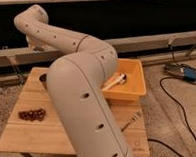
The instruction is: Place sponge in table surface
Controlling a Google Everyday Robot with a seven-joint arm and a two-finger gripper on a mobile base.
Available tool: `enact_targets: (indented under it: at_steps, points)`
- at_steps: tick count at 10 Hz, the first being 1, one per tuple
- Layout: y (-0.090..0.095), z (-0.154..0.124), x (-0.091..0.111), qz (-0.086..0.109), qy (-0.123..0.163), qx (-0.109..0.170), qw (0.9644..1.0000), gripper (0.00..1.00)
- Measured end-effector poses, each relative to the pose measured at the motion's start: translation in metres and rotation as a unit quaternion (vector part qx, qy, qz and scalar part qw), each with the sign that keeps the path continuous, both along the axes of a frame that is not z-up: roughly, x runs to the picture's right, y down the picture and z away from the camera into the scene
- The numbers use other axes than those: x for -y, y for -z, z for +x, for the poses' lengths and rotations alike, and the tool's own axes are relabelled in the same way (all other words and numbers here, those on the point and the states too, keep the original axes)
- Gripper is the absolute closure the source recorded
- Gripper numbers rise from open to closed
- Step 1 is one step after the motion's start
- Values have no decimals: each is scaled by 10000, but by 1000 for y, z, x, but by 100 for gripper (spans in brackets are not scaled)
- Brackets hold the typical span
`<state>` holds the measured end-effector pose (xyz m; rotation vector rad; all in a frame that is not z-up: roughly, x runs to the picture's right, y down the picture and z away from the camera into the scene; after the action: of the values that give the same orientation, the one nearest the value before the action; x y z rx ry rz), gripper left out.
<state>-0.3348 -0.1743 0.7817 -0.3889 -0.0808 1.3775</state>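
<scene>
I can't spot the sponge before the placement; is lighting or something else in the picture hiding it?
Camera view: warm, even light on the wooden table, no glare; the background is dark; the robot arm fills the middle, blocking much of the table and part of the yellow bin; the gripper is partly hidden behind the arm, and no sponge shows.

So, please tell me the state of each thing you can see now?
Gripper: partly visible, partly hidden behind the arm.
Yellow bin: upright on the table, open.
White brush: lying inside the bin.
Fork: lying flat on the table.
Dark berries: resting on the table.
</scene>
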Motion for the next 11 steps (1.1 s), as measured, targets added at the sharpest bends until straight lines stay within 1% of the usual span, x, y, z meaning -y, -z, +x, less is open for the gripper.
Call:
enact_targets:
  at_steps: [1,3,4,5,6,7,8,10,11]
  points:
    - [23,-1,-10,-180,17,87,9998,100]
    - [56,-3,-38,-579,91,269,9979,99]
    - [73,-1,-55,-823,137,371,9958,91]
    - [81,2,-68,-986,182,420,9941,83]
    - [89,9,-86,-1214,250,504,9910,71]
    - [90,19,-94,-1346,287,553,9889,61]
    - [91,24,-98,-1430,305,612,9874,53]
    - [96,24,-111,-1652,376,771,9825,33]
    - [97,27,-116,-1738,381,805,9808,24]
